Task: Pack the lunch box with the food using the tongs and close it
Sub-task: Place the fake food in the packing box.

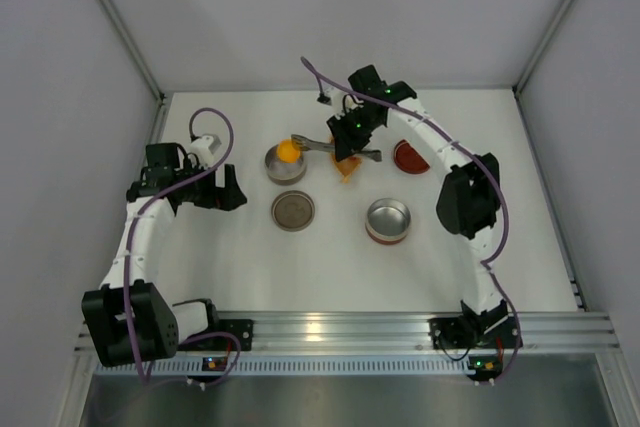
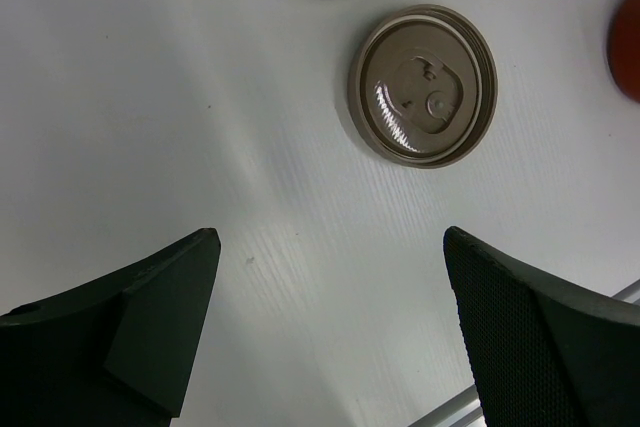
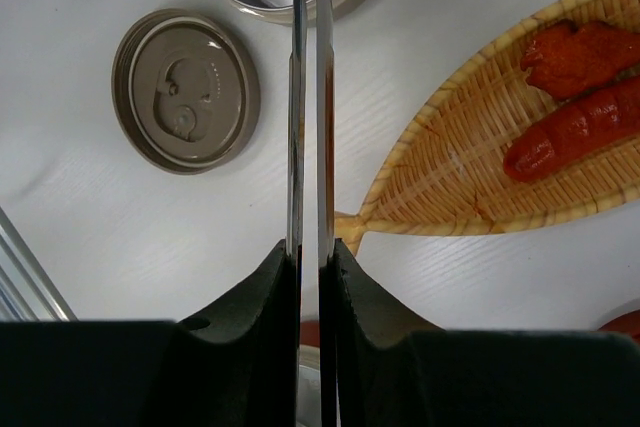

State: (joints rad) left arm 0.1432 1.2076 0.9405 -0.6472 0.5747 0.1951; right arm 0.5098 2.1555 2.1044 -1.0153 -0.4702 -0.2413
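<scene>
A: How are the tongs (image 3: 308,127) held?

B: They are clamped between the fingers of the right gripper (image 3: 310,252). Their two arms are squeezed almost together, with only a thin slit showing between them. The tips are reached out to the orange piece (image 1: 289,150) at the steel tin (image 1: 272,169).

A: Is the piece pinched, or is it lying in the tin?

B: That cannot be told, because the tips are cut off at the top edge of the wrist view. From above, the piece is seen at the tin's far rim rather than at its middle.

A: What could go wrong, then?

B: If the tongs are released there, the piece may be dropped on the rim and rolled onto the table. If they are drawn back while closed, the piece may be dragged out again. The tin could also be nudged by the long arms (it looks light).

A: And the rest of the food?

B: Two red pieces (image 3: 575,127) lie on the woven dish (image 3: 450,177), just beside the gripper. They are elongated, so a narrow pinch may let them swivel or slip.

A: And the closing?

B: The lid (image 2: 423,85) lies flat on the table near the tin, to the right of the wide-open left gripper (image 2: 330,242). A flat lid is hard to lift by its edge, and it could be pushed along instead. A second tin (image 1: 388,215) stands well apart.
</scene>
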